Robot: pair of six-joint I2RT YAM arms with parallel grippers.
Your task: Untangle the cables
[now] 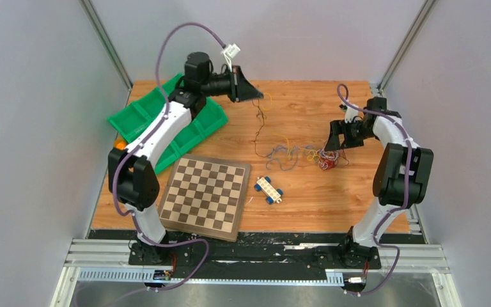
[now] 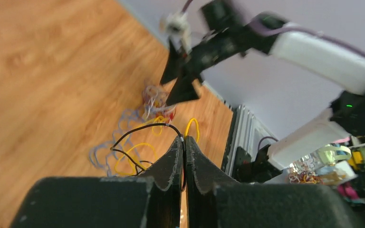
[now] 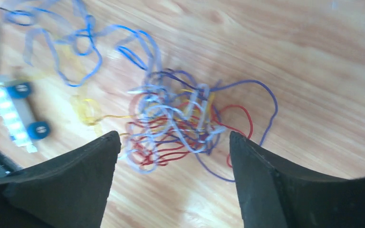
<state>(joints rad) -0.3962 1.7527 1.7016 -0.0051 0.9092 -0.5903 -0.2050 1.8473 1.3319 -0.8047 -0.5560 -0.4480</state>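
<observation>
The cables lie mid-table: a knotted clump (image 1: 325,158) of red, purple and white strands, with looser blue and yellow strands (image 1: 288,155) trailing to its left. My left gripper (image 1: 259,96) is raised above the far side of the table, shut on a thin dark cable (image 1: 257,128) that hangs down to the wood. In the left wrist view that black cable (image 2: 142,128) arcs out from between the closed fingertips of that gripper (image 2: 184,138). My right gripper (image 1: 332,144) hovers just over the clump (image 3: 176,123), open, its fingertips spread either side with nothing between them (image 3: 175,135).
A chessboard (image 1: 206,195) lies at the near left. Beside it stands a white toy car with blue wheels (image 1: 268,189), which also shows in the right wrist view (image 3: 16,111). A green tray (image 1: 142,118) sits at the far left under the left arm.
</observation>
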